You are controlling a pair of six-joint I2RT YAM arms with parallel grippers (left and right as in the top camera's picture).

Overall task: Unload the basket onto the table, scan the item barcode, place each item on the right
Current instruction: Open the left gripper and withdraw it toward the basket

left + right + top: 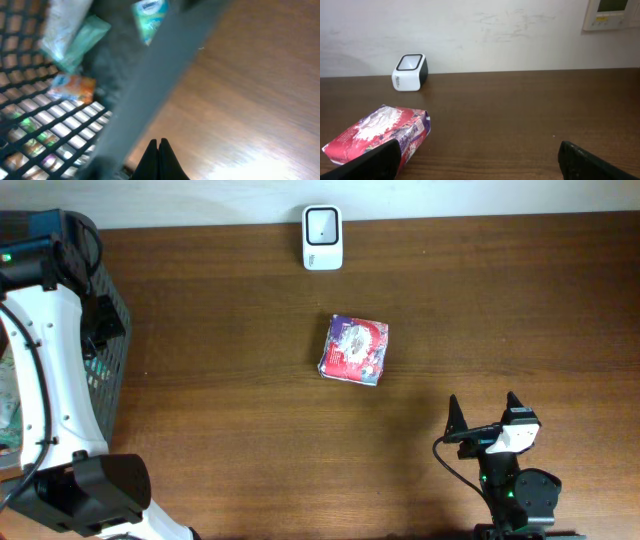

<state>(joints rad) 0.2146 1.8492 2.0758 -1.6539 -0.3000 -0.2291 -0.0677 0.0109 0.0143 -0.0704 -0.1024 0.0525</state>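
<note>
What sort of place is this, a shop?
Probably a lab bench set up like a shop checkout: a small white barcode scanner stands at the back of the wooden table, a colourful packet lies in front of it, and a wire basket holds more packaged goods.

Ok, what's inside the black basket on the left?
The basket holds packets: a white pouch, a green packet, an orange packet. Blurred mesh hides whatever lies beneath.

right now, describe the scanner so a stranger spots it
Start at the far edge of the brown table, against the white wall. The scanner stands there alone: a small white box with a black-framed window, unlike the red-purple packet mid-table.
</note>
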